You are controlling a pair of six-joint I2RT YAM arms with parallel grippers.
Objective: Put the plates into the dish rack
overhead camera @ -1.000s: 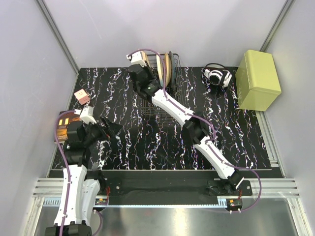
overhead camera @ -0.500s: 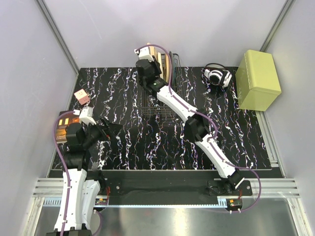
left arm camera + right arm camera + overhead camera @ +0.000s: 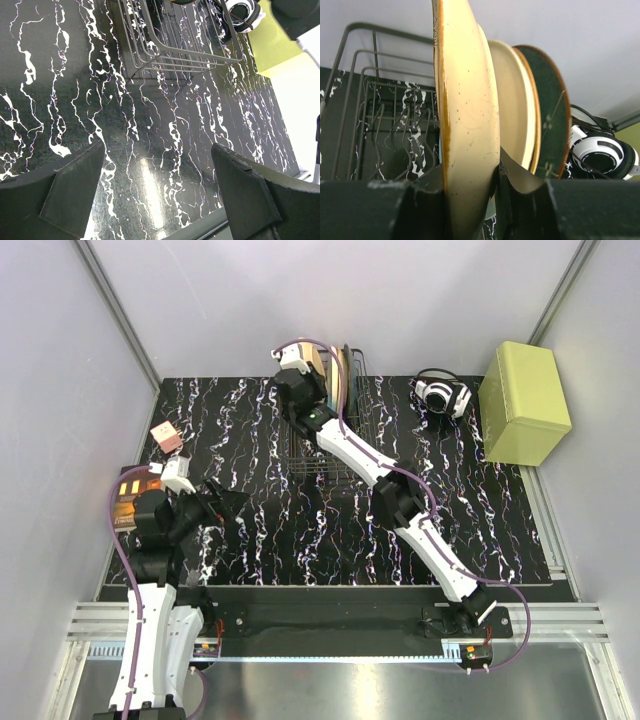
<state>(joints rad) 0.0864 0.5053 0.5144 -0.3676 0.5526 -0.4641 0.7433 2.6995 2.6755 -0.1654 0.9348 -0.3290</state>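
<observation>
- Grip: right pincer [image 3: 470,197] clenched on rim of cream, orange-edged round ceramic plate [image 3: 465,100], standing on edge.
- Black wire dish rack [image 3: 180,45] beneath pincer; second cream plate [image 3: 515,100] and dark teal plate [image 3: 547,110] slotted just beyond.
- Lower straight, plate kept vertical, into free slot.
- Left pincer [image 3: 155,190] released, empty, over marbled black bench [image 3: 75,75].

Bright even overhead light, glare streak on glossy table [image 3: 150,181], near plate [image 3: 465,125] perhaps slightly soft
</observation>
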